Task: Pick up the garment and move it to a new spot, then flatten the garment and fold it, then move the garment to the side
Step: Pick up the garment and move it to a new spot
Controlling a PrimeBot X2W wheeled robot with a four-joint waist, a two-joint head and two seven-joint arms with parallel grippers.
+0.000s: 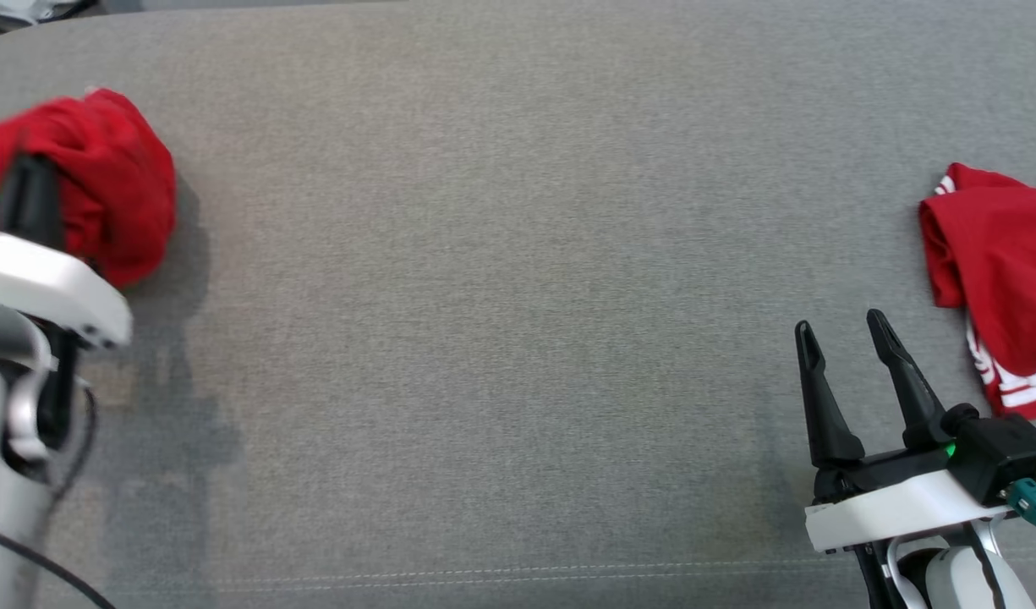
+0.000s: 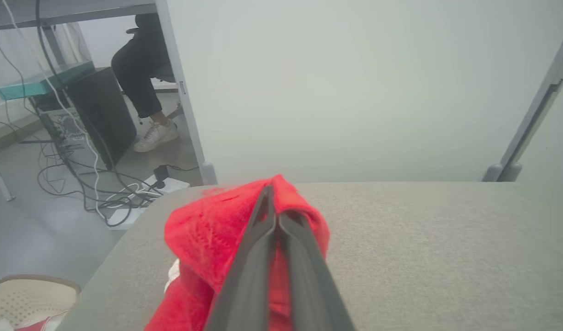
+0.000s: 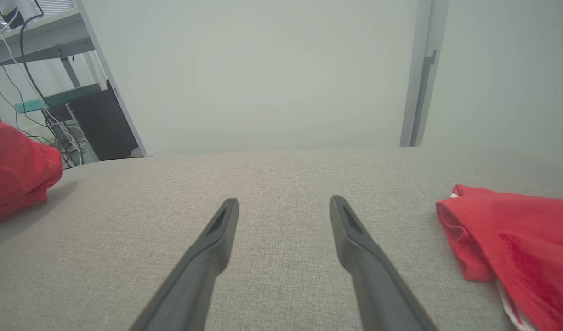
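A: Supporting surface?
B: Grey woven-fabric surface (image 1: 501,296), with a stitched seam along its near edge.
A: Lying on it?
B: At right, striped red garment (image 1: 1000,279); at far left, bunched red garment (image 1: 103,178), held up by the left gripper.

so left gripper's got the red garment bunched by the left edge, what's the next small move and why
Probably carry the red garment toward the bare middle of the grey surface: the left gripper is shut on it, bunched near the left corner, and the open right gripper hovers at the right.
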